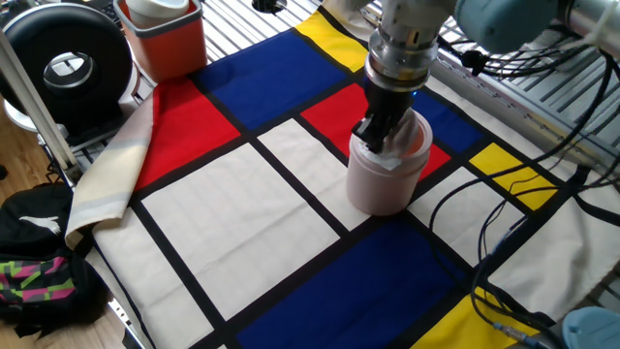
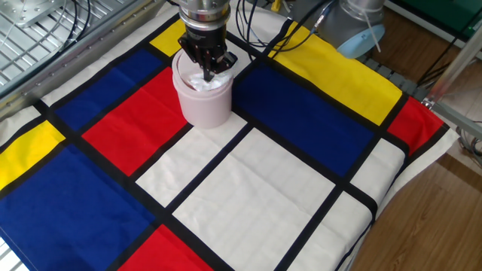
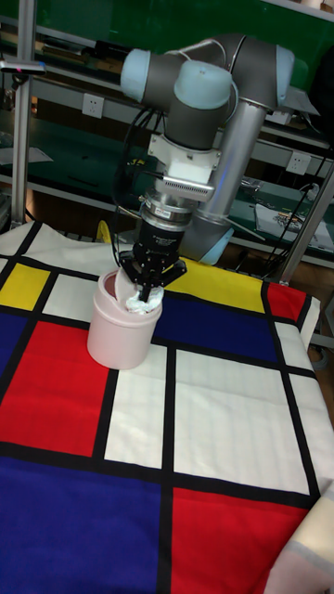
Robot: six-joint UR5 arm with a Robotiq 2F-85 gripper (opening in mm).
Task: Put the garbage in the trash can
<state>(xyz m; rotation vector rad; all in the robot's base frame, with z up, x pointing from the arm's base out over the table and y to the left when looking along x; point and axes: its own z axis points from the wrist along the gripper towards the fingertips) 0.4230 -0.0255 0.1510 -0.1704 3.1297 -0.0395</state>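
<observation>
While my black two-finger gripper points straight down over the small pale pink round plastic trash can, I can see its fingers pressed in on a crumpled wad of white tissue paper. They are only a little way apart, just wide enough for the wad between them. The wad sits right at the mouth of the can, and its bottom part looks like it touches or dips past the rim. From the other fixed view, the gripper is over the middle of the can's open top, and white paper shows under the tips. The can stands up straight on the cloth with red, blue, yellow and white squares and black lines, near where a red square meets a white one. A red-orange square bin with a white insert stands well apart at the far corner, off the cloth.
</observation>
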